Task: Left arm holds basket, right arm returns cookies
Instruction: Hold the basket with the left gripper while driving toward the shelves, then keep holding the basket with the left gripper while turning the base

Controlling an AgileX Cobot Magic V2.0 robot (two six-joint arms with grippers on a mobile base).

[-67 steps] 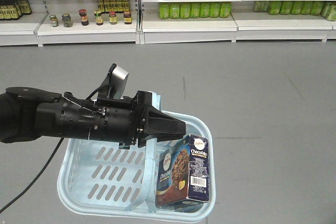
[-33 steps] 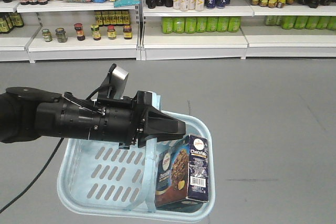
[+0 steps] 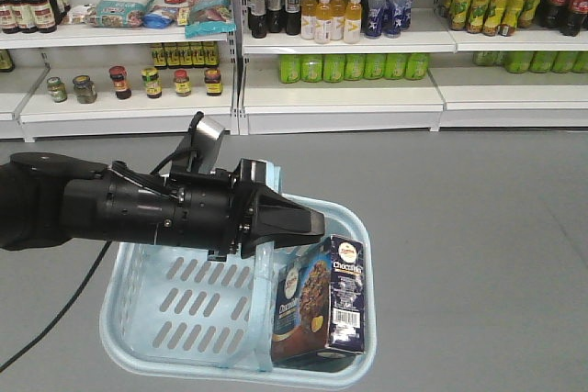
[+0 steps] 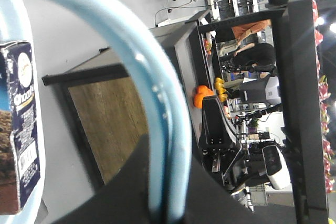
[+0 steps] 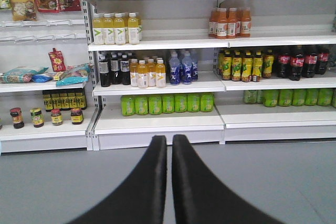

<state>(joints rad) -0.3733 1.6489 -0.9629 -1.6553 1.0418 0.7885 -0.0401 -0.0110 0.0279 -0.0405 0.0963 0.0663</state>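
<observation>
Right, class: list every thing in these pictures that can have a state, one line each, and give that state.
left hand: shut on the basket's handle.
basket: held by its handle, with the cookies inside.
cookies: carton standing on end at the basket's right end, not gripped.
right hand: shut, empty, pointing at the drinks shelves.

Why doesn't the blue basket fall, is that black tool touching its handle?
Touching. The left wrist view shows the blue basket handle wedged between the black fingers of the left tool, with no gap.
</observation>
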